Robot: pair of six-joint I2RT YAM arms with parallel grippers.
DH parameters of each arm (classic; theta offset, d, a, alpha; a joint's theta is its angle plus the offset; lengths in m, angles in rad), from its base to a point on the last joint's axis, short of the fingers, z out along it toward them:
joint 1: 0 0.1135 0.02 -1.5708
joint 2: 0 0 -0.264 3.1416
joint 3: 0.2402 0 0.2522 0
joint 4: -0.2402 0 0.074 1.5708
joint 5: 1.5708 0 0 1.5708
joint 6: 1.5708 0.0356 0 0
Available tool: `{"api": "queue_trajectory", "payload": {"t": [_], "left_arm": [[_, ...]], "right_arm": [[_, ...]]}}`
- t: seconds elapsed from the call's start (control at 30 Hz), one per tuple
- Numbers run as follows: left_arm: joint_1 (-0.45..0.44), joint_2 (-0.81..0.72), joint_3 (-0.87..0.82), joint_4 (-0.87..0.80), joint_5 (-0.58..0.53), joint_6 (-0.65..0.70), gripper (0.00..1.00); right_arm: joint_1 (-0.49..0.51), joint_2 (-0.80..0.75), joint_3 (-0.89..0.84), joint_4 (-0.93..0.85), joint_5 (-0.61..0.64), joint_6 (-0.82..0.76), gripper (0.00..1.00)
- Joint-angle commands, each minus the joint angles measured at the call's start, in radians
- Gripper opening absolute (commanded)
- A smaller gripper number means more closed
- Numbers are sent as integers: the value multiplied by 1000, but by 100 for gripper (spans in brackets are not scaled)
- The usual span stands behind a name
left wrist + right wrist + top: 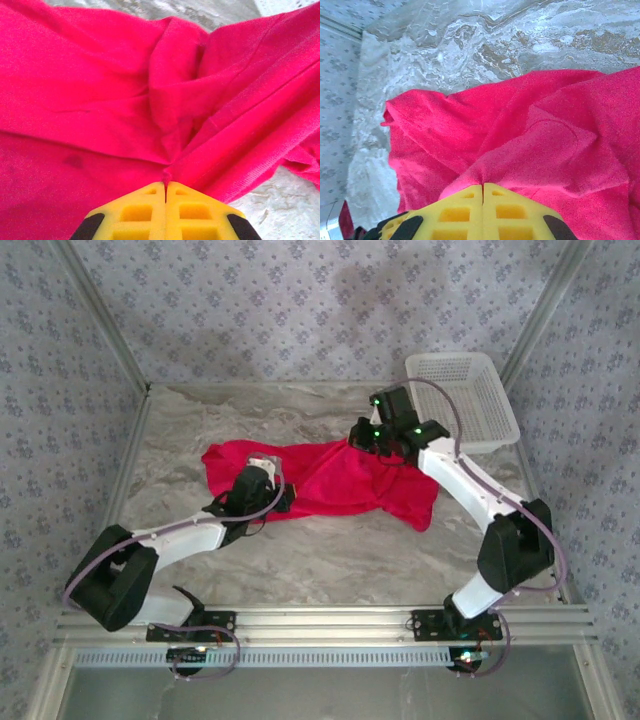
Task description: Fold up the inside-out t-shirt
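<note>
Nearest the camera, the aluminium rail point(320, 620) carries both arm bases along the near edge. Beyond it the marbled counter point(300, 560) lies bare on the near side. The inside-out t-shirt point(340, 480) is spread in a rumpled band across the middle of the counter, running left to right, with one end bunched at the left and a flap hanging toward the near right.

It looks light, limp and quick to wrinkle, so it should drag and drape rather than slide stiffly. Hems, sleeve ends or shoulder seams look like the best places to hold.

A white mesh basket point(465, 400) sits at the far right corner, just beside the right arm's wrist. A wide swing there could knock it.

The left pincer point(165, 187) is pressed together on a ridge of red cloth near the shirt's left end. The right pincer point(483, 186) is likewise closed, pinching fabric near the middle of the far edge.
</note>
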Motion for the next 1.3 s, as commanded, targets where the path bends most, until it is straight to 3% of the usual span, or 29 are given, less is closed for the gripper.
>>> {"api": "queue_trajectory", "payload": {"t": [0.0,0.07,0.13,0.27,0.47,0.57,0.73,0.83,0.93,1.1,1.27], "left_arm": [[2,33,29,13,35,10,0],[0,44,34,23,46,1,0],[-7,51,39,31,49,-1,0],[-28,73,53,38,48,2,0],[-46,105,72,43,51,0,0],[-48,106,74,40,52,-1,0],[-48,106,75,37,51,3,0],[-49,108,75,38,51,1,0],[-49,106,75,36,51,2,0],[-49,97,70,34,49,4,0],[-48,94,68,29,46,6,0]], "right_arm": [[-37,35,-120,114,-135,33,0],[-55,47,-178,127,-121,44,0],[-68,61,-196,51,0,63,9],[-26,44,-212,-45,280,65,16],[121,78,-98,-124,442,39,45],[161,96,-93,-91,421,29,43],[201,136,-81,-60,380,9,13],[224,174,-52,-67,379,-24,11],[229,230,-14,-97,384,-30,16],[224,302,16,-123,370,-29,35],[218,340,12,-115,350,-20,42]]}}
